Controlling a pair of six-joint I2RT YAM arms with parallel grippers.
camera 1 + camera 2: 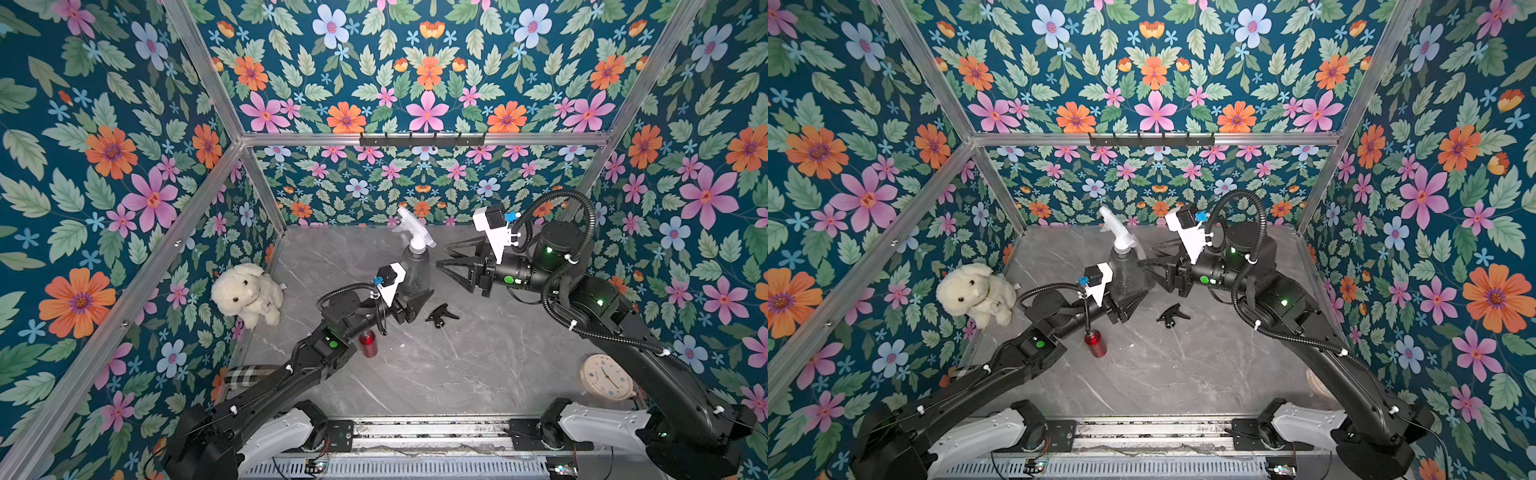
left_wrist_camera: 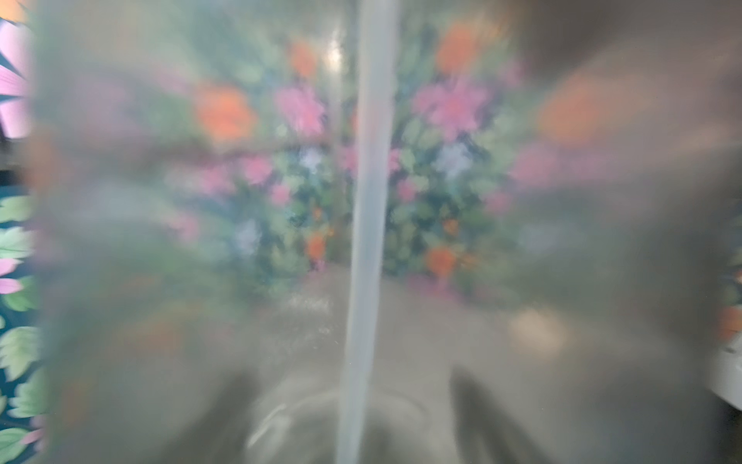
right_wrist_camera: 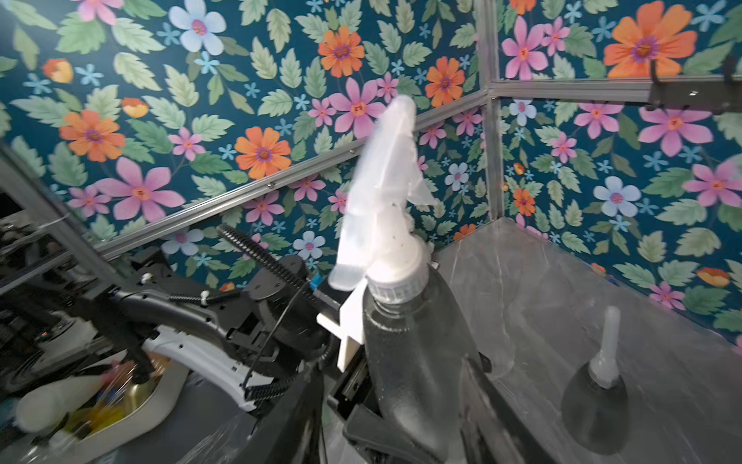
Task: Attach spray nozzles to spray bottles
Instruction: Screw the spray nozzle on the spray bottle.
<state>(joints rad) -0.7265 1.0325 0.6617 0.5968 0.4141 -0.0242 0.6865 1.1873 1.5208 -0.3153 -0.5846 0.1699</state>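
You've got a grey bottle [image 1: 415, 270] in smoky see-through plastic, whitish nozzle [image 1: 412, 232] in frosted plastic, red bottle [image 1: 368, 344] in glossy metal, black nozzle [image 1: 441, 314] in matt plastic, fluffy plush dog [image 1: 247, 293], smooth marble-look table [image 1: 478, 374].

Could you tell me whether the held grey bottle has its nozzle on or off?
On: the whitish nozzle caps the grey bottle, collar around its neck.

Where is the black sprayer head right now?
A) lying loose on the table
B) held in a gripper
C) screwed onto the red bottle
A: the black sprayer head lies on the table, apart from the red bottle, with nothing holding it.
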